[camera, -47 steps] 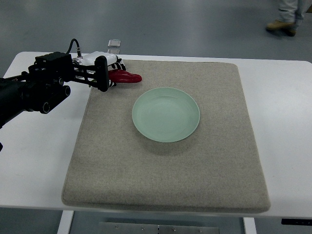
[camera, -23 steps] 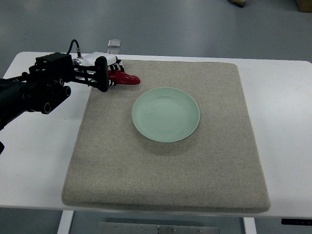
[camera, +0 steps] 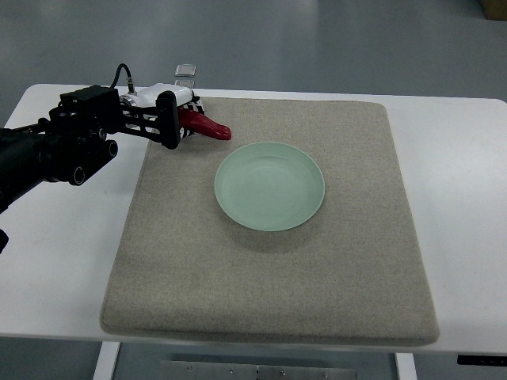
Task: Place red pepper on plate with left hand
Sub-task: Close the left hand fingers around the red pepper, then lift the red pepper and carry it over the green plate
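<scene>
We've got the left hand clamped on the pepper; carry it level w/ firm grip to plate centre.

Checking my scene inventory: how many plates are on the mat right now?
1. A round pale-green ceramic plate sits empty near the middle of the beige fabric mat, apart from the red pepper gripped by the left hand at the mat's far-left corner. None seem hidden.

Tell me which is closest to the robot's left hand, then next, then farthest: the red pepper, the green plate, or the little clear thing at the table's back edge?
From the left hand:
1. Red pepper, in its grasp.
2. Small clear object, just behind.
3. Green plate, mid-mat, rightward.
</scene>
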